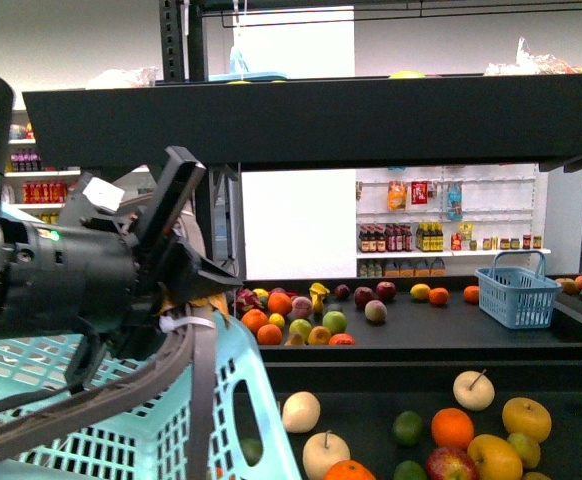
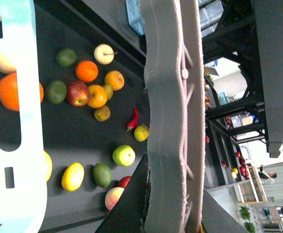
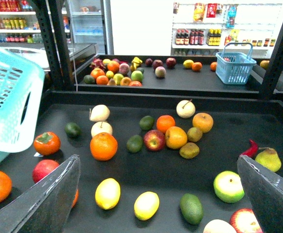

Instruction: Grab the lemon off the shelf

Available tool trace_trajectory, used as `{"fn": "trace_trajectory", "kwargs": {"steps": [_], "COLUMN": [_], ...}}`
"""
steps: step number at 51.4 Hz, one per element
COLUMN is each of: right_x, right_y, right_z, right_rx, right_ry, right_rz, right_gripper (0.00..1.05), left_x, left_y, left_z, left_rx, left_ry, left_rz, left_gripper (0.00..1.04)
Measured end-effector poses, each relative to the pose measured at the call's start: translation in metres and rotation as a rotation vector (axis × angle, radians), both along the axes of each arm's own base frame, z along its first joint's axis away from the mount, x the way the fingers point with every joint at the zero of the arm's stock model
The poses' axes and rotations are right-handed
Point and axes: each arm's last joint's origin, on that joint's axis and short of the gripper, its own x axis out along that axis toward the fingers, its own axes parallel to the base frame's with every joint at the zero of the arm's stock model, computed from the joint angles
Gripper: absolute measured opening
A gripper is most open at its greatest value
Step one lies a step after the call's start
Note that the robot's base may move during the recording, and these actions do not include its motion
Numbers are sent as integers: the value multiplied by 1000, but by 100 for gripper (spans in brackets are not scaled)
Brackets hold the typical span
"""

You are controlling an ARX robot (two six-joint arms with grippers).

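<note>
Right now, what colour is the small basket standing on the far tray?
The basket is light blue; the right wrist view shows it best.

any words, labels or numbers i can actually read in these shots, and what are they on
No text is readable in any of the three views.
The bottles on the white shelves: labels too small and blurred.
The hanging packets above them: print blurred.

No text is showing clearly enough to read: the labels on the bottles (image 1: pixel 401 238) standing on the white shelves (image 1: pixel 446 252) are appearing only as blurred colour, and the hanging packets (image 1: pixel 419 192) are showing no legible print
</note>
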Motion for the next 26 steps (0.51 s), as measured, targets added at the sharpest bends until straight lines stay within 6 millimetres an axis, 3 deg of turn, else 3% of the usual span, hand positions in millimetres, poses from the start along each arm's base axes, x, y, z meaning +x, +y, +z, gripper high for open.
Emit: {"fn": "trace_trajectory", "kwargs": {"steps": [8,15,19,26], "right_x": [0,0,2,32], "right_y": [0,0,-1,-7], "right_z": [0,0,-2,14], "right_rx": [0,0,-33,-28], "right_ry": [0,0,116,256], "right_rz": [0,0,-131,-168], "right_gripper": [97,97,97,97], "left_x": [4,9,11,12], "left_y": [-20,-26,-27,-26], "left_z": [-9,-13,-14,-14], "left_rx": [0,2,7,13], "left_ry": [3,-4,-6,-12], "left_rz": [-54,-68,-65,-59], "left_gripper": [9,9,9,9]}}
